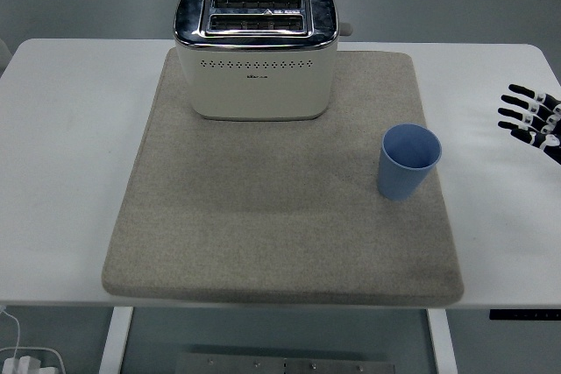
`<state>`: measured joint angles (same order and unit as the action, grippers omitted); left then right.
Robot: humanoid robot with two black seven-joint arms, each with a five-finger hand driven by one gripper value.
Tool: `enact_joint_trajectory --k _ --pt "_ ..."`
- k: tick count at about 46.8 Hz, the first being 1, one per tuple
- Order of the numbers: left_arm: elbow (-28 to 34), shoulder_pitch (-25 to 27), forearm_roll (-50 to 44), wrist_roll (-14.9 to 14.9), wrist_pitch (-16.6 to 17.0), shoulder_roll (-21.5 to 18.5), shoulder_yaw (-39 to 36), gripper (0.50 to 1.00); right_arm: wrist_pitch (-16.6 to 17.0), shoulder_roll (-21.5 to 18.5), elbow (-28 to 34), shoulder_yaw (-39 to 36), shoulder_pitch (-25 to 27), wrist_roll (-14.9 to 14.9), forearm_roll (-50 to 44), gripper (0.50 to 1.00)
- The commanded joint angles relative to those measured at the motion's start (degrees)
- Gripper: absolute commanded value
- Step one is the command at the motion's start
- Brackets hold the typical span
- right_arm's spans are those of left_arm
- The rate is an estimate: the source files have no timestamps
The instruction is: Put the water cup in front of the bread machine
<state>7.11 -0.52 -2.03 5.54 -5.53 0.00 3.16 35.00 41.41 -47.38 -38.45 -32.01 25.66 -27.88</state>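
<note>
The blue plastic water cup (408, 161) stands upright at the right edge of the beige felt mat (263, 216), right of and nearer than the cream bread machine w/ chrome top (255, 52). The right hand (531, 119) is at the right edge, fingers spread, holding nothing. Risk: a sideways approach could tip the light cup.

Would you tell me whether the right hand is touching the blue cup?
Apart: the head view shows bare table between the right hand and the blue cup.

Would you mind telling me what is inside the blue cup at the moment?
The blue cup stands upright on the mat, and the inner wall that shows is bare. Its near wall hides the bottom, so I cannot confirm it is empty.
</note>
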Motion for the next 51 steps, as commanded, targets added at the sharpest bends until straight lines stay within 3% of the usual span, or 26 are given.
enact_joint_trajectory --k 1,21,51 --pt "0.0 0.0 0.0 0.0 0.0 0.0 0.0 1.000 0.0 0.0 -2.7 0.0 2.0 1.3 0.0 0.928" --pt "0.0 0.0 0.0 0.0 0.0 0.0 0.0 1.000 0.0 -4.8 -3.8 -1.4 4.1 2.2 -0.1 0.928" --pt "0.0 0.0 0.0 0.0 0.0 0.0 0.0 1.000 0.0 -8.5 -8.0 -2.3 8.7 2.3 -0.2 0.928"
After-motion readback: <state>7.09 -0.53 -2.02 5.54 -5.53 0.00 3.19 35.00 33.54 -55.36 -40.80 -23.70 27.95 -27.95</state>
